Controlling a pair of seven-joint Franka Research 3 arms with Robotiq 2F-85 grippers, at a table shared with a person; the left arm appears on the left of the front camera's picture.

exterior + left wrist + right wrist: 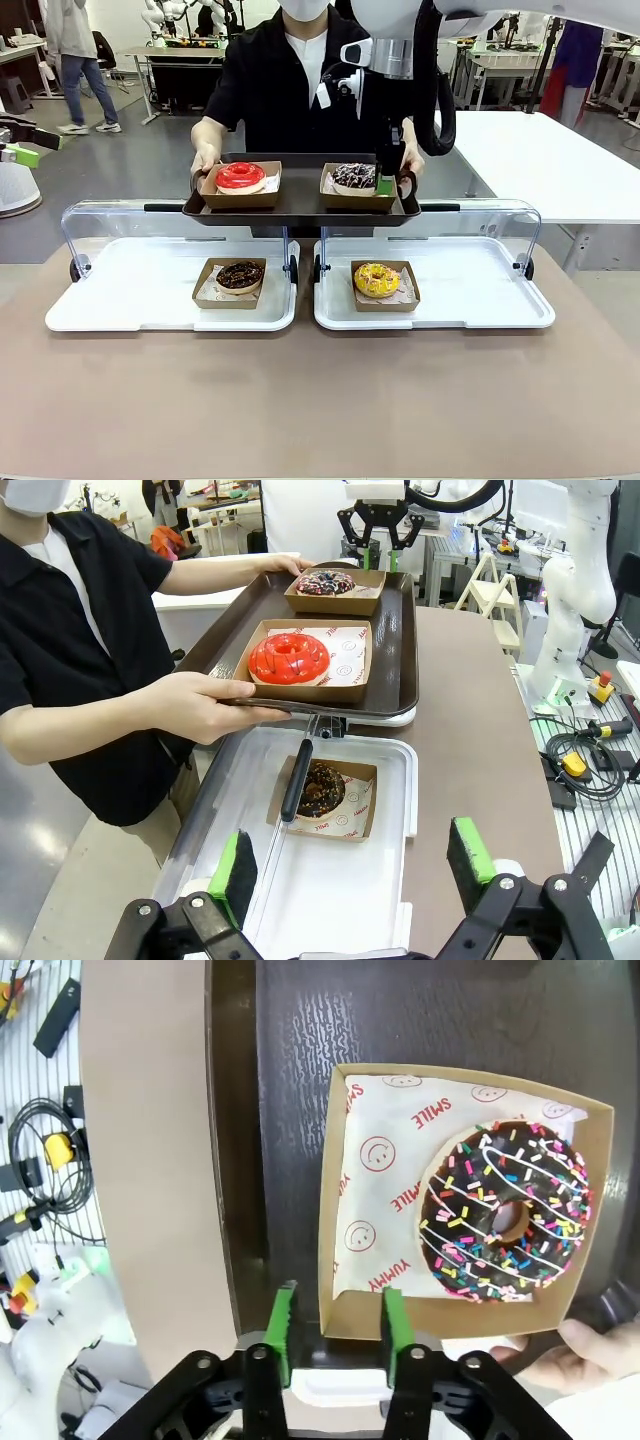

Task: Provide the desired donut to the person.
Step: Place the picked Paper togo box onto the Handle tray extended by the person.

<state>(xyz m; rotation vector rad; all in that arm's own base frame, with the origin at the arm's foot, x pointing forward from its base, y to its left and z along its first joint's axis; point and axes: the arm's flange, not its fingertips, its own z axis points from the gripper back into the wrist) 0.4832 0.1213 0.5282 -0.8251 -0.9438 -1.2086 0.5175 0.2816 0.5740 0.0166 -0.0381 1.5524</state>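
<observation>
A: Okay, front view: person (290,75) holds a dark tray (300,205) above the tabletop (320,400), two boxed donuts on it, red one (240,176) and sprinkled chocolate one (353,176).

B: Right pincer (385,186)?

A: At the near corner of the sprinkled donut's box (470,1210). Right wrist view is clearer: green pads sit on either side of the box's wall, a wide gap, not pinching it. Person's fingers (565,1355) show at the tray edge there.

B: Left pincer (352,865)?

A: Wide apart, holding nothing, out to the left of the white tray (330,900) with the other chocolate donut (320,788). Front view adds a yellow donut (376,279) on the second white tray (480,300).
</observation>
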